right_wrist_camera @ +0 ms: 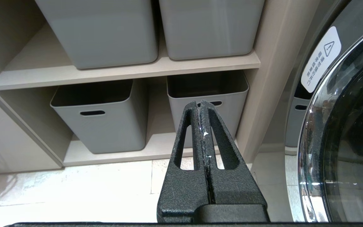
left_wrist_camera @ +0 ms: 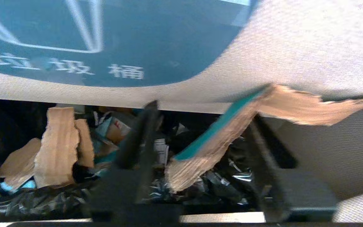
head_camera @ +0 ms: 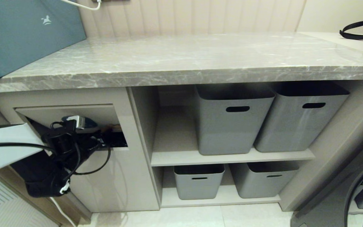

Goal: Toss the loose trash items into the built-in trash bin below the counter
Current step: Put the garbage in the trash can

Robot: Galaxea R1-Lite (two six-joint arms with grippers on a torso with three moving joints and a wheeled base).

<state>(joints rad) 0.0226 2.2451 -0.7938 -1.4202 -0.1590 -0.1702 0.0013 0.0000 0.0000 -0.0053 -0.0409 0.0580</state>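
Left gripper (left_wrist_camera: 197,138) is pushed into the mouth of the built-in trash bin (head_camera: 74,113), under the left end of the counter (head_camera: 181,60), holding the flap tilted inward; in the head view the wrist hides most of the opening. In the left wrist view the fingers (left_wrist_camera: 137,138) stand roughly half apart, and a cardboard scrap (left_wrist_camera: 219,138), teal edge up and brown face down, sits between them with its torn end up against the flap's lower edge. No pad looks pressed on it, so I read this as the release step with the piece free or about to drop, though I can't tell whether it's still hung up on the right-hand finger or the flap. Another cardboard scrap (left_wrist_camera: 57,145) already lies on the black liner inside, among other rubbish. To do it well: open wider before pulling back, keep the wrist inside the slot until the scrap clears the flap edge, and tip the fingers down a little so it slides off inward rather than riding out with the hand. Withdraw straight along the entry line; the flap rests on the gripper and may swing shut and pinch or flick the scrap back out. Right gripper (right_wrist_camera: 202,126) is parked, fingers closed with nothing in them, pointing at the lower grey tubs (right_wrist_camera: 106,116) near the washer door (right_wrist_camera: 342,132).
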